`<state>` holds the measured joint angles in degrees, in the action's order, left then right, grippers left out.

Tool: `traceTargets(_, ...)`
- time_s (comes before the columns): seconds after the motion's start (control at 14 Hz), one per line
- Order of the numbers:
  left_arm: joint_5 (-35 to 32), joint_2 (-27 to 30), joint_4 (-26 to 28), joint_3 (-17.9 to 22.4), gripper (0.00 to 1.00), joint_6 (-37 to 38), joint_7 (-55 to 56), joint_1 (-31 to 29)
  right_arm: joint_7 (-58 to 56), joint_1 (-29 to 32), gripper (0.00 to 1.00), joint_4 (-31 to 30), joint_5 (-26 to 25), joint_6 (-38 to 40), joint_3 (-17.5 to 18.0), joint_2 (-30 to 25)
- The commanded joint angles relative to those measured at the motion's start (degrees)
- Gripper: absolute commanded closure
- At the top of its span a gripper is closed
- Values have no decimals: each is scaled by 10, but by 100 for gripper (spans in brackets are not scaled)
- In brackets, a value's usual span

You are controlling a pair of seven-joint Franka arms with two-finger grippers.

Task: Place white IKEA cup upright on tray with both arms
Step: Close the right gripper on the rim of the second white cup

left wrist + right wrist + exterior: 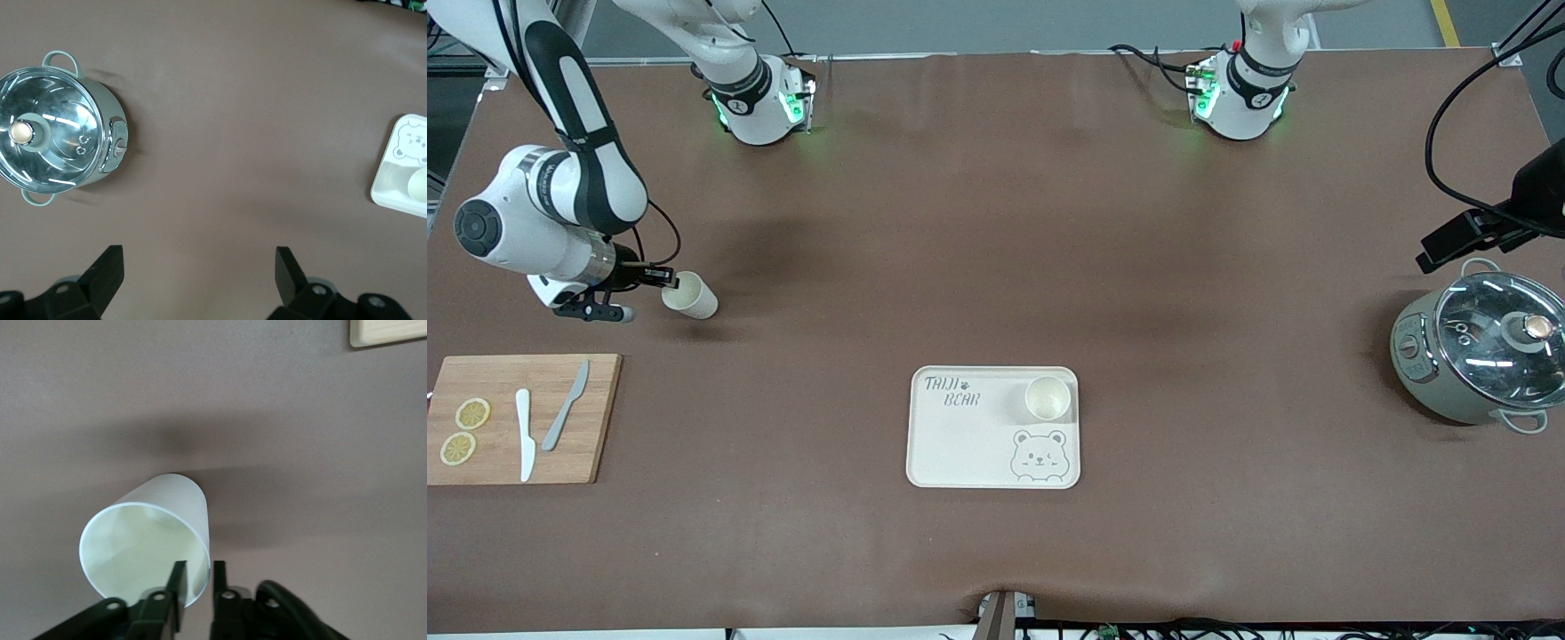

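A: Front view, entry one. Where is the right end effector (660, 277)?

B: Over the worktop (996, 222) toward the right arm's end, above the strip between the base edge and the cutting board (520, 418). It pinches the rim of a white cup (690, 295), which stands upright on the worktop. A second cup (1047, 397) stands upright on the tray (960, 444), beside the lettering and above the bear face, near the middle of the camera-side edge.

A: Left end effector (1458, 240)?

B: Over the left arm's end, above the lidded pot (1480, 360). That arm is moving.

A: Left wrist view?

B: Fingers (107, 270) spread wide, nothing between them; pot (57, 130) and tray corner (400, 177) below.

A: Right wrist view?

B: End effector (195, 587) closed narrow on the cup wall (150, 533), one finger inside, one outside; board corner (387, 332) at the frame's edge.
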<state>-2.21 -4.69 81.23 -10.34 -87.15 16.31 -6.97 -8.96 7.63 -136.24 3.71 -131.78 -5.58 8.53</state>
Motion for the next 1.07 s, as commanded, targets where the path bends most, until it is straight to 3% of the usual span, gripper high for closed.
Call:
traceTargets(0.0, -3, 32, 38, -6, 0, 1, -34, -16, -13, 12, 100, -15, 15, -4, 6, -18)
traceTargets(0.29, 4, 87, 103, -10, 0, -26, -43, -16, -10, 7, 100, 4, 22, 37, 7, -26)
traceTargets(0.5, 18, 115, 140, -15, 0, -40, -44, -8, -7, -10, 100, 86, 59, 148, 8, -22)
traceTargets(0.64, 18, 121, 145, -31, 0, -40, -44, -6, 14, -44, 100, 134, 79, 165, 7, -12)
traceTargets(0.86, 18, 121, 144, -33, 0, -40, -58, -6, 200, -131, 100, 233, 82, 181, 7, 52)
traceTargets(1.0, 20, 120, 141, -32, 0, -40, -61, -7, 311, -187, 100, 351, 96, 230, 7, 130)
